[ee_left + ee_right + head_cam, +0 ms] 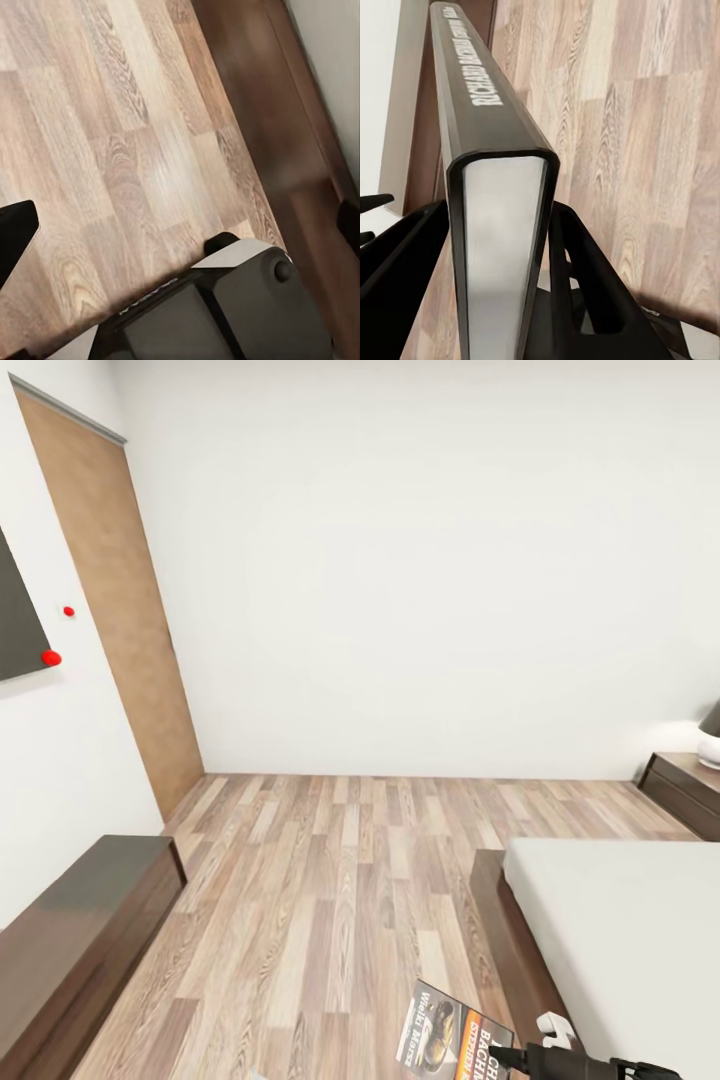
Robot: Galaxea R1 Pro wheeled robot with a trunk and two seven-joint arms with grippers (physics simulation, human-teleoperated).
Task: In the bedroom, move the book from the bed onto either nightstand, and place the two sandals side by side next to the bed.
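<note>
A: Item one, far left in our head view: the long dark bench (80,930) against the wall, below a dark panel (18,615) with two red dots (51,657). Next, the wood door (115,600), then the wood-plank floor (330,900).

B: Our left gripper (180,232)?

A: In the left wrist view we see two dark finger tips at opposite edges with bare planks between them, so it stands wide and holds nothing. Below it we note the robot's grey base (217,315) and a dark wooden strip (277,112).

B: Item two, the book (455,1038).

A: Low in our head view, just left of the bed's dark frame, held off the floor. Our right gripper (515,1057) clamps its right edge. In the right wrist view the book (499,187) stands spine up between the two black fingers (585,277), both pressed to its covers.

B: Lettering?

A: On the cover we read "BACHM", cut off by the gripper, beside an orange band and a dark picture. On the spine, white capitals "RICHARD"; the following word is too slanted for us to read.

B: Rightward?

A: The bed (620,930), off-white mattress, dark frame. Beyond it at the far right wall, one nightstand (685,788) with a white lamp base (710,745) on top. The book is well apart from that nightstand.
</note>
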